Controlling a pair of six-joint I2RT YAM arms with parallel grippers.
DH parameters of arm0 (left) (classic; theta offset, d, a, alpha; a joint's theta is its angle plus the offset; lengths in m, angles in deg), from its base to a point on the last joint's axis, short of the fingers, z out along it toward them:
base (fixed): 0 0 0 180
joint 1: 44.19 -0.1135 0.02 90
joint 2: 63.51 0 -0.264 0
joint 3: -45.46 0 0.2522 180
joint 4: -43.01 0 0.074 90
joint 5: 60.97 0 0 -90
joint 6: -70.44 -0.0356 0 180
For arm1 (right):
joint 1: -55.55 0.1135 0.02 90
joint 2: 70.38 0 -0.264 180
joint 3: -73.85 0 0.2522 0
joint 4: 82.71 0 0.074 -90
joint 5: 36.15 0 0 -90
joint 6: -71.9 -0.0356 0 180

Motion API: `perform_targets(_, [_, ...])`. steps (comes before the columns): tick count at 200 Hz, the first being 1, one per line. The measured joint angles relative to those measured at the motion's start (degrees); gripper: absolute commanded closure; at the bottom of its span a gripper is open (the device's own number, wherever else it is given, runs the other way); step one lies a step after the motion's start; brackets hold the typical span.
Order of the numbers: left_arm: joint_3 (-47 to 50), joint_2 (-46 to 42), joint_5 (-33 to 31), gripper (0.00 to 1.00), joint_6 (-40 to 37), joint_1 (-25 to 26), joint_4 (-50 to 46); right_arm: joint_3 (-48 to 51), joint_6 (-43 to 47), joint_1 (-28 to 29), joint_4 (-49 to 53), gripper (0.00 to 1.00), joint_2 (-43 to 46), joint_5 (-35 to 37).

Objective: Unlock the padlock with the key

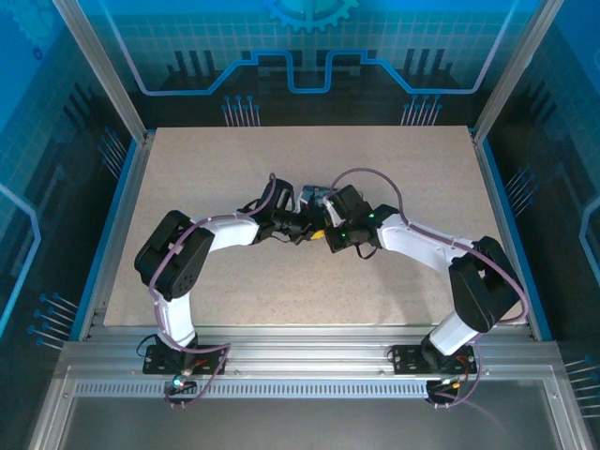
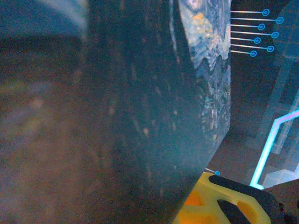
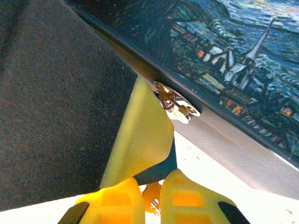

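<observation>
The left fingers [image 2: 210, 196] held the painted padlock [image 3: 224, 60] tight above the middle of the table [image 1: 234, 291]. The right fingers [image 3: 187, 196] were nearly closed, close to the padlock.

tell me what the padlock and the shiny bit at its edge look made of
The padlock: hard body, its face covered in a glossy printed night-village painting; the plain grey edge could be metal. The shiny bit looks like the key: bare polished silvery metal, going by its bright glints.
</observation>
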Motion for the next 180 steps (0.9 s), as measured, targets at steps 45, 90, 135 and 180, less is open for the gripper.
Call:
perform_targets(45, [0.3,0.0,-0.5,0.79,-0.2,-0.4,-0.5,0.1,0.0,0.0,-1.0,1.0,-0.8,-0.8])
perform_targets(90, [2.8,0.0,-0.8,0.74,-1.1,-1.6,-1.3,0.2,0.8,0.1,-2.3,1.0,-4.1,-2.4])
perform_targets(135, [6.5,-2.2,-0.8,0.73,-1.3,-4.0,-1.2,0.8,1.7,0.0,-2.2,1.0,-8.3,-2.6])
perform_targets(180, [7.2,-2.3,-0.8,0.73,-1.3,-4.5,-1.4,0.8,2.6,0.0,-1.9,1.0,-8.9,-3.4])
